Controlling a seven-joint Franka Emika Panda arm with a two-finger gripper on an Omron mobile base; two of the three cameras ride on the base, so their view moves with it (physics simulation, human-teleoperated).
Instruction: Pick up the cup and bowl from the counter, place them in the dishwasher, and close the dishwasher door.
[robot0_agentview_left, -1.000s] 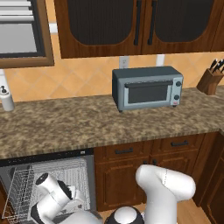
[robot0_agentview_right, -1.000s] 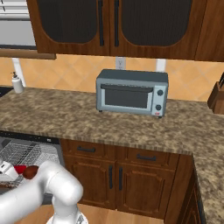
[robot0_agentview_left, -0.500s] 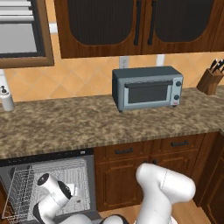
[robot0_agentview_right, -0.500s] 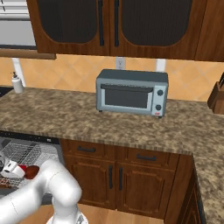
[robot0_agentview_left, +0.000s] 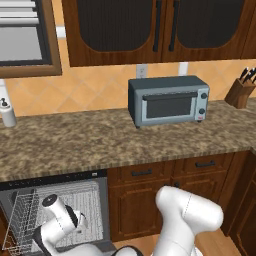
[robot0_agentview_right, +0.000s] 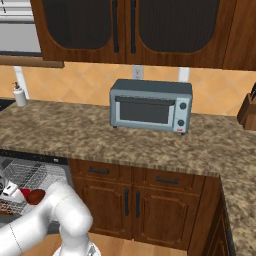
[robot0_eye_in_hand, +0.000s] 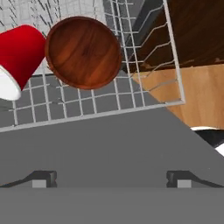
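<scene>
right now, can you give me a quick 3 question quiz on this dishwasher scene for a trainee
1. True or false: the cup and the bowl both lie in the white wire rack of the dishwasher.
2. What stands on the counter below the upper cabinets? A) a kettle B) a toaster oven C) a blender
3. Fill in: the gripper is ____, holding nothing.

Key: 1 true; 2 B; 3 open
</scene>
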